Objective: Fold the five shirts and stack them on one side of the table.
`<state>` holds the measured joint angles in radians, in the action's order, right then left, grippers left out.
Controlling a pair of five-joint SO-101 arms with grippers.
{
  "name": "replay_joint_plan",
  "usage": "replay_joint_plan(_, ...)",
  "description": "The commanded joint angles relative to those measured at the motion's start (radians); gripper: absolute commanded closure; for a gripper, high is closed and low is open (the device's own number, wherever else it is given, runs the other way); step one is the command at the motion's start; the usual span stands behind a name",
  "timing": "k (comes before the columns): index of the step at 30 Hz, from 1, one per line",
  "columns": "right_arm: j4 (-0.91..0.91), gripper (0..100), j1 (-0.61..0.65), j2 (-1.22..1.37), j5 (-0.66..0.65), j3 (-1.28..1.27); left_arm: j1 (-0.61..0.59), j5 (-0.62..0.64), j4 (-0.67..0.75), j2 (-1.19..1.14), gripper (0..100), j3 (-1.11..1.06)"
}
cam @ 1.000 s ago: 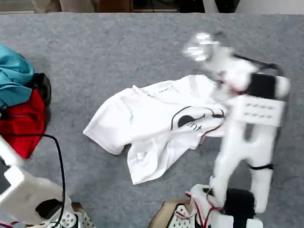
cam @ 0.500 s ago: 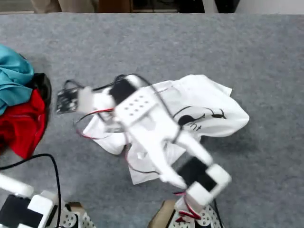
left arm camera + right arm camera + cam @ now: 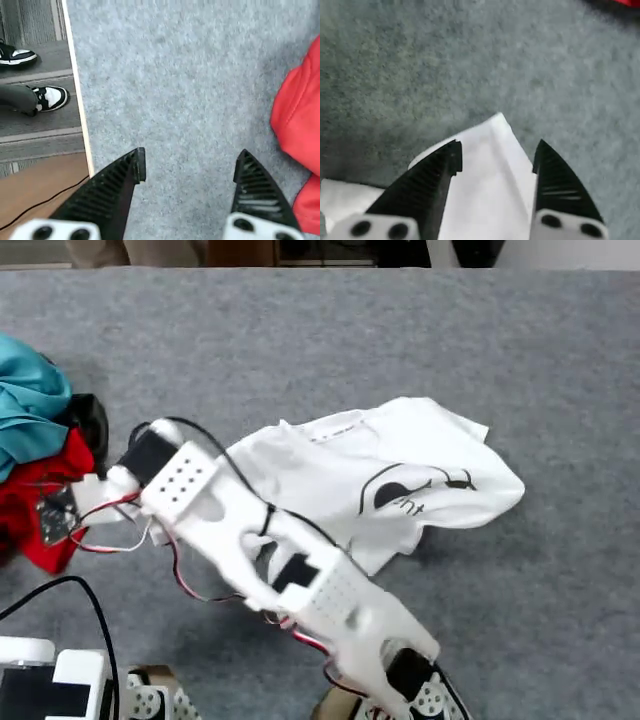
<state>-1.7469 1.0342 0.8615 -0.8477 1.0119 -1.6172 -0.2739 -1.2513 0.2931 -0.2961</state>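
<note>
1. Since a second ago, my right arm (image 3: 250,540) has swung from the right side of the white shirt (image 3: 400,460) clear across to its left. Its wrist is now beside the red shirt (image 3: 45,495).
2. My right gripper (image 3: 497,145) has its fingers apart and holds nothing. A corner of the white shirt lies below the gap.
3. My left gripper (image 3: 191,154) has its fingers spread wide over bare table (image 3: 175,75) near its edge. The red shirt is just beside one finger.
4. The white shirt lies crumpled and unfolded mid-table, print up, and my right arm crosses over its left sleeve.
5. The red shirt, teal shirt (image 3: 25,405) and black shirt (image 3: 90,420) sit heaped together at the table's left edge.
</note>
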Motion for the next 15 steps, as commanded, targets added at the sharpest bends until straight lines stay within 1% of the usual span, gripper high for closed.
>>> replay_joint_plan(1,-0.029,74.8,0.013,0.105,-0.014,0.177,-0.014,-0.006,0.014,0.038,71,0.006)
replay_joint_plan(6,-0.031,74.8,-0.033,0.205,-0.014,0.242,-0.014,-0.006,0.014,0.038,71,0.006)
replay_joint_plan(11,-0.034,74.8,-0.111,0.194,-0.025,0.232,-0.014,-0.006,0.012,0.038,71,0.006)
replay_joint_plan(15,-0.034,74.9,-0.154,0.202,-0.049,0.136,-0.008,-0.005,0.011,0.038,71,0.006)
